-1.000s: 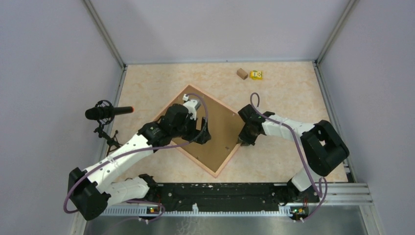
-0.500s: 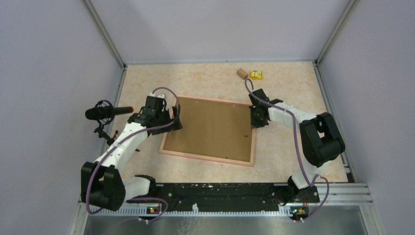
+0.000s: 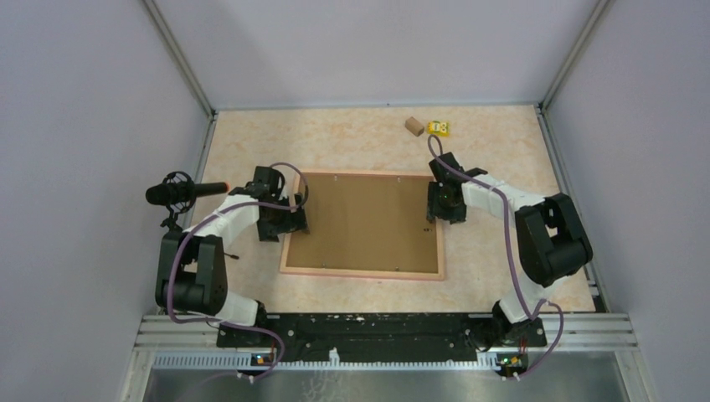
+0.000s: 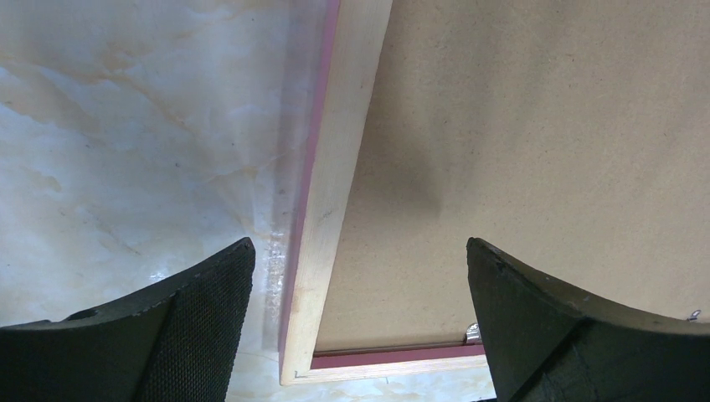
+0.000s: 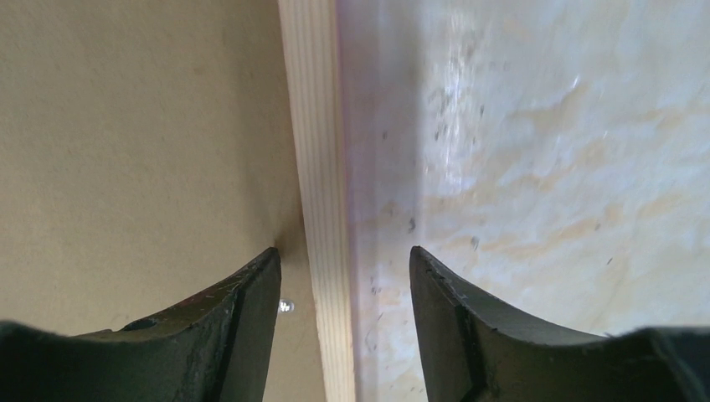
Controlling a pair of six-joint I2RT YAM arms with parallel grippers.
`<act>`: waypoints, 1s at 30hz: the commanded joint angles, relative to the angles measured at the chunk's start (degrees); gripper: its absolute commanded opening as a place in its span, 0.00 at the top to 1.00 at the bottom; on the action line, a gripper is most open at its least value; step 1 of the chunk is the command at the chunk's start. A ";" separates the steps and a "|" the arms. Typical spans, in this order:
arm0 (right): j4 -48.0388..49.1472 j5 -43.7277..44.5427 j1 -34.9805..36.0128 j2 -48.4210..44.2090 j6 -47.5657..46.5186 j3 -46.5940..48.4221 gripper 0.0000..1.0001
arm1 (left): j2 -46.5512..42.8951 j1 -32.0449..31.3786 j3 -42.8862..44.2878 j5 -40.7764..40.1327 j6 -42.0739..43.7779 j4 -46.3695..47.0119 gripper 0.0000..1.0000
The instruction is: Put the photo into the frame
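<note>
Top external cam: frame (image 3: 360, 273) lies flat, back up, about mid-table (image 3: 251, 142), long rails running left-right, w/ the brown backing board (image 3: 364, 222) filling its opening. Photo doesn't show in any view (board covers the whole opening, so can't tell what's under it). My left gripper (image 3: 290, 219) is at the frame's left short rail. My right gripper (image 3: 437, 208) is at the right short rail, closer to the far corner.

Left wrist cam: my jaws are spread wide and straddle that left rail w/ lots of room either side. One finger (image 4: 201, 310) is over the marbled tabletop, the other over the board. Nothing is held. A frame corner shows low btwn the fingers, pinkish along its edge, and a small metal tab (image 4: 473, 331) sits on the board next to the inner finger.

Right wrist cam: jaws are parted less than the left pair, one finger (image 5: 226, 327) above the board, the other above the table. The light-wood rail runs btwn them w/ a gap each side, so no grip here either. A small screw (image 5: 286, 306) sits by the board-side finger.

Further out: a small brown block (image 3: 414, 126) and a yellow object (image 3: 437, 128) just beside it lie near the far edge, well apart from the frame. A mic (image 3: 180, 193) on a stand is at the left edge.
</note>
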 commanded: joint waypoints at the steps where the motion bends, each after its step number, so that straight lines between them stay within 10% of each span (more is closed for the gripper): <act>1: -2.71 -3.76 0.04 -4.86 12.11 -2.99 0.44 | 1.05 0.43 0.75 1.98 1.09 1.87 0.02; 22: -1.46 -5.38 3.46 -4.60 18.63 -8.18 0.42 | 4.24 0.97 0.09 5.68 0.39 2.56 0.02; 30: -1.82 -4.33 3.47 -5.30 16.35 -10.61 0.55 | 4.30 1.38 -0.04 5.74 0.30 2.54 0.02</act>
